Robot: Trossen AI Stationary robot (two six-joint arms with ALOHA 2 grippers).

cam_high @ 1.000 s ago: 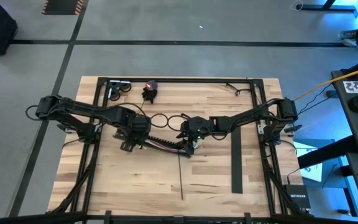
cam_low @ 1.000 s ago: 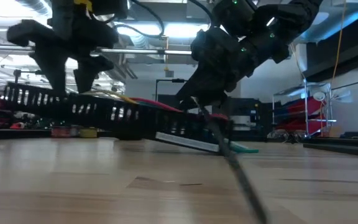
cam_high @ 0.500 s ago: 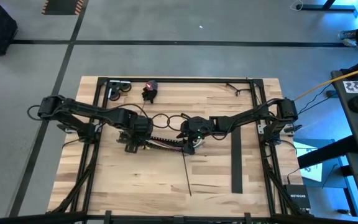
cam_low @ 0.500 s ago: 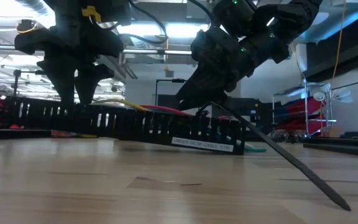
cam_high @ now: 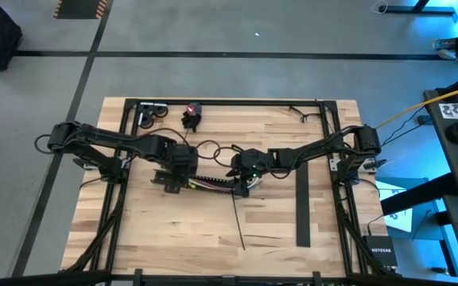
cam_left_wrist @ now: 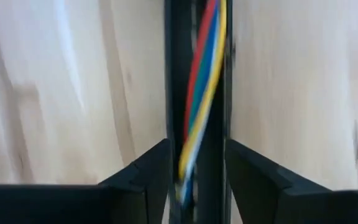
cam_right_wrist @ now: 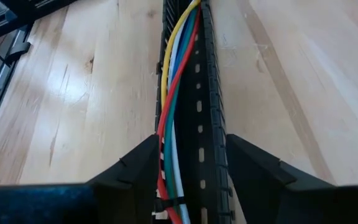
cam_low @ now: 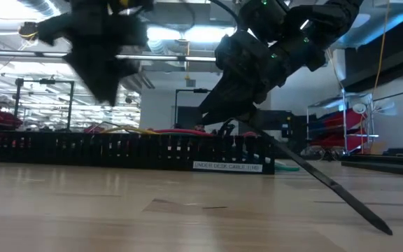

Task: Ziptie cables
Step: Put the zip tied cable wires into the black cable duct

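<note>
High view: we see both arms meeting over the middle of the wooden table (cam_high: 173, 238). The left gripper (cam_high: 175, 181) sits at centre-left of the frame, over the left end of a black slotted tray (cam_high: 205, 183); the right gripper (cam_high: 242, 182) sits at frame centre, over the tray's right end. The cables (cam_high: 205, 181) lie along the tray between the two grippers. A thin dark zip tie (cam_high: 237, 222) runs from the right gripper toward the lower centre of the frame. A long black bar (cam_high: 303, 208) lies at right of centre, well apart from the tray.

Low view: the tray (cam_low: 131, 150) rests flat on the table across the middle of the frame, with the cables (cam_low: 156, 130) showing just above its rim. The zip tie (cam_low: 327, 189) slants down to the lower right.

Left wrist view: the fingers (cam_left_wrist: 142, 180) stand on either side of the tray (cam_left_wrist: 176, 93), apart from each other; we cannot tell whether they press its walls. The cables (cam_left_wrist: 201, 93) run down its channel.

Right wrist view: the fingers (cam_right_wrist: 253, 168) likewise straddle the tray (cam_right_wrist: 207, 118), spread to its width, with the cables (cam_right_wrist: 173, 112) between them.
</note>
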